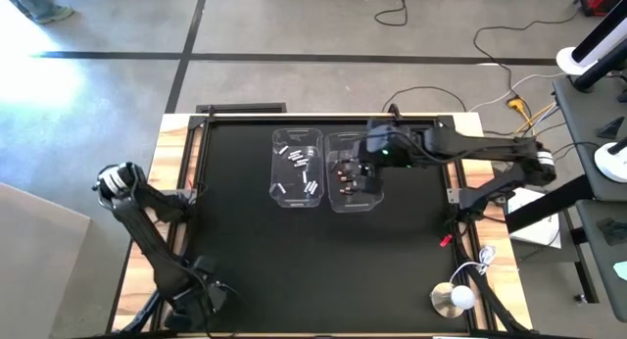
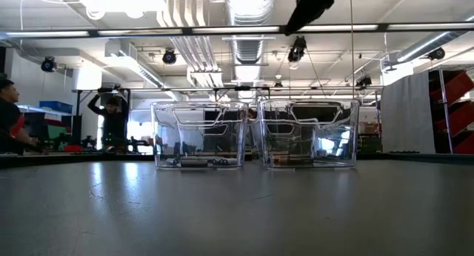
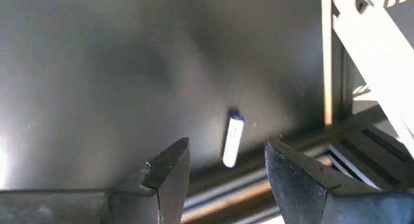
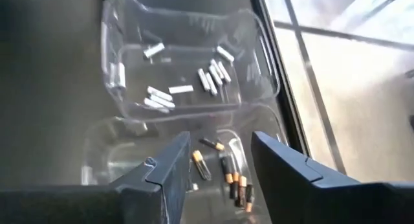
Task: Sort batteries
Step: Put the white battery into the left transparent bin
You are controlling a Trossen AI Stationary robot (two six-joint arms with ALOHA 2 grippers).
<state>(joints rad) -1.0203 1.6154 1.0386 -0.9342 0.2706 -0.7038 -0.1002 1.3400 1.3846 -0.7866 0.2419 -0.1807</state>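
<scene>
Right gripper point(image 4: 213, 162) is hovering over the right bin point(image 1: 355, 204), jaws standing apart, nothing between them. Fingers aren't touching the bin or its contents as far as the right wrist view shows.

Left gripper point(image 3: 223, 169) is sitting low at the left edge of the table point(image 1: 294, 270), jaws also parted with nothing gripped. One silvery-white battery point(image 3: 232, 141) is lying on the black mat just ahead of its fingertips, in line with the gap but clear of both fingers. Can't pick that cell out in the high view.

Two clear plastic bins are standing side by side mid-table, touching or nearly so:
- left bin point(image 1: 279, 197): holding the silvery-white batteries point(image 4: 213, 74), scattered loose across the floor, some lying in small parallel groups.
- right bin: holding the dark batteries with copper-red ends point(image 4: 234, 182), clustered on the bin floor under the right gripper.

Low view is showing both bins upright on the mat, cells lying flat in the bottoms. People are standing in the room behind.
</scene>
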